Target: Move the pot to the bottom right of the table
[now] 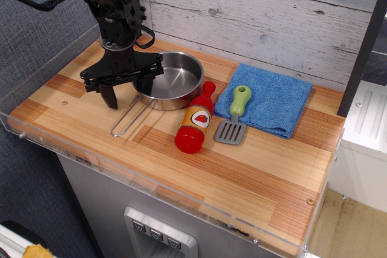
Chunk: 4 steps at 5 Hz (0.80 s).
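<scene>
The pot (175, 80), a shallow shiny steel pan, sits at the back left of the wooden table (242, 173). Its wire loop handle (128, 119) points toward the front left. My gripper (129, 90) is open and low at the pot's left side. One finger (110, 96) stands outside on the table. The other finger (147, 83) is at the pot's left rim, just above where the handle joins. The rim lies between the jaws, with a gap still showing.
A red bottle (195, 122) lies right of the pot, touching its rim. A green-handled grey spatula (233, 119) rests partly on a blue cloth (272, 98) at the back right. A clear acrylic rim (181, 200) edges the table.
</scene>
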Each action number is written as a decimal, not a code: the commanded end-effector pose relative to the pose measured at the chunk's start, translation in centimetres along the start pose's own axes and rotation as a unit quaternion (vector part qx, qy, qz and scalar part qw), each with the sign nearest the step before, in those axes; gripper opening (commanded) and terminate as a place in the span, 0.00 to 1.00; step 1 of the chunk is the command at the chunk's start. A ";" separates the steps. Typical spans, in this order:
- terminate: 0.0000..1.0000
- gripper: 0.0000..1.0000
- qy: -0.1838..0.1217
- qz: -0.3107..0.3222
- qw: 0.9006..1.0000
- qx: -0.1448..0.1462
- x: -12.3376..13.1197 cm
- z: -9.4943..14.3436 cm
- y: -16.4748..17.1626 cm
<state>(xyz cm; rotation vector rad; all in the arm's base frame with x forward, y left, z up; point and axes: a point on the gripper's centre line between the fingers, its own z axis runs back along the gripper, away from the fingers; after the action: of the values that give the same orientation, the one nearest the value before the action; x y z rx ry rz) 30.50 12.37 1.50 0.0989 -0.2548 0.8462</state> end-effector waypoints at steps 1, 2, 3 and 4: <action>0.00 0.00 -0.028 -0.024 0.999 -0.006 0.2 1.1 -0.5; 0.00 0.00 -0.029 -0.031 0.999 -0.015 0.2 1.3 -0.4; 0.00 0.00 -0.038 -0.049 0.998 -0.027 0.9 2.4 -0.3; 0.00 0.00 -0.058 -0.066 0.995 -0.043 2.1 4.6 -0.3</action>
<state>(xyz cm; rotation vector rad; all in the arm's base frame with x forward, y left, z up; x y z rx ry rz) 30.98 12.32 4.42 0.0744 -0.3187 0.6936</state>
